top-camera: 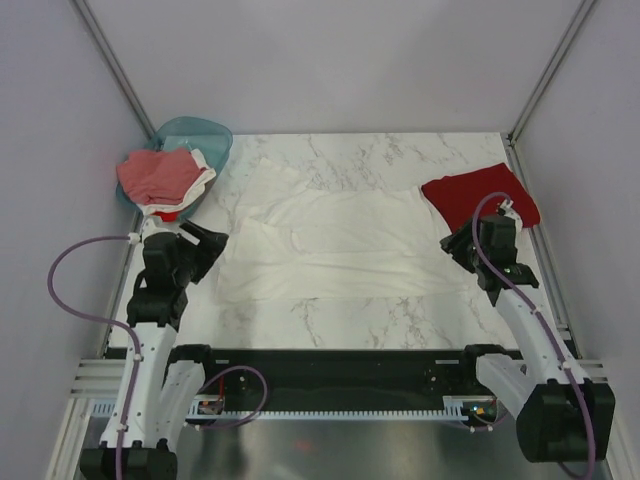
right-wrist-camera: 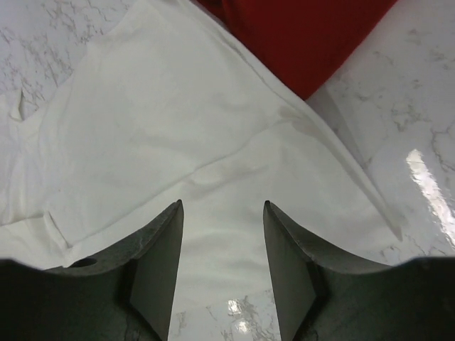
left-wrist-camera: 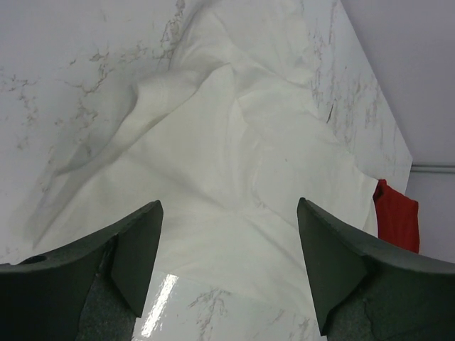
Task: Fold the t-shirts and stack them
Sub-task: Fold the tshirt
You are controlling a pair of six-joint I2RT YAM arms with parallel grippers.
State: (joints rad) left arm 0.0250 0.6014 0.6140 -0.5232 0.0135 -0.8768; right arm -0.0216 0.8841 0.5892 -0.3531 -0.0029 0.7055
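A large white t-shirt (top-camera: 335, 240) lies spread across the middle of the marble table, partly folded, no print showing. It also shows in the left wrist view (left-wrist-camera: 234, 156) and the right wrist view (right-wrist-camera: 163, 121). A folded dark red t-shirt (top-camera: 480, 195) lies at the back right, also in the right wrist view (right-wrist-camera: 298, 35). Pinkish-red and white t-shirts (top-camera: 160, 178) are heaped in the basket. My left gripper (top-camera: 212, 240) is open and empty at the white shirt's left edge (left-wrist-camera: 229, 213). My right gripper (top-camera: 455, 245) is open and empty over its right edge (right-wrist-camera: 222, 209).
A teal plastic basket (top-camera: 205, 135) stands at the back left corner. Grey walls and metal posts enclose the table on three sides. Bare marble (top-camera: 380, 150) shows behind the white shirt and along the front (top-camera: 350, 320).
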